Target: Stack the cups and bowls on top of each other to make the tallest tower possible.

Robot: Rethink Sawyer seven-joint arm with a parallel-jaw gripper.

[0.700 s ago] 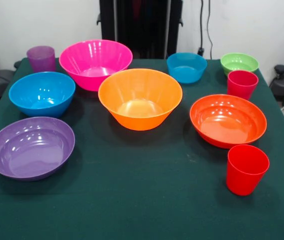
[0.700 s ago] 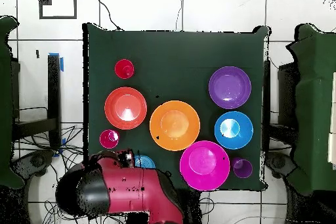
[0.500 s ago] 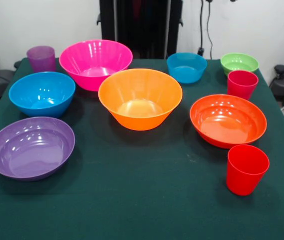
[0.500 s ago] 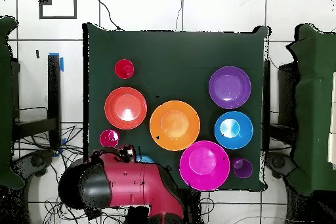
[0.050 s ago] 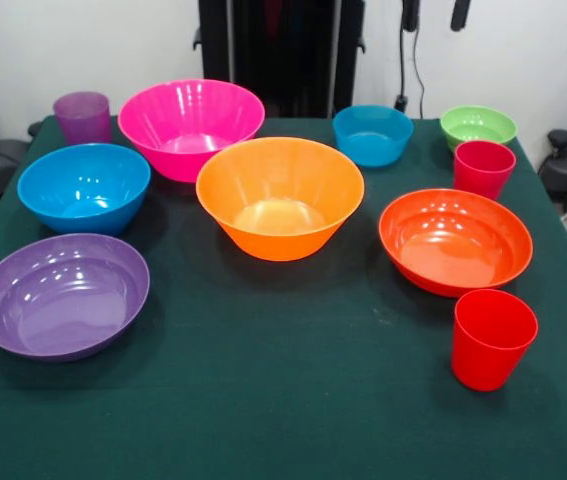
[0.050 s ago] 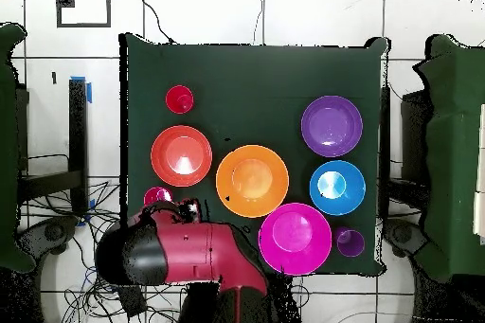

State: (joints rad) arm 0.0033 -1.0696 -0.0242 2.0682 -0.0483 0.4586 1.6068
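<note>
While fingers (image 5: 432, 14) hang spread at top edge above green bowl (image 5: 478, 125), worktop (image 5: 283, 400) near side lies bare; nothing stacked.

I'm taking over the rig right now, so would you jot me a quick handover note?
Gripper: only the tips show at the front view's top edge, apart, so the jaws look open, holding nothing.
All separate on the table: pink bowl, orange bowl, purple bowl, red-orange bowl, medium blue bowl.
Done: nothing stacked.
Left: the whole tower.
</note>
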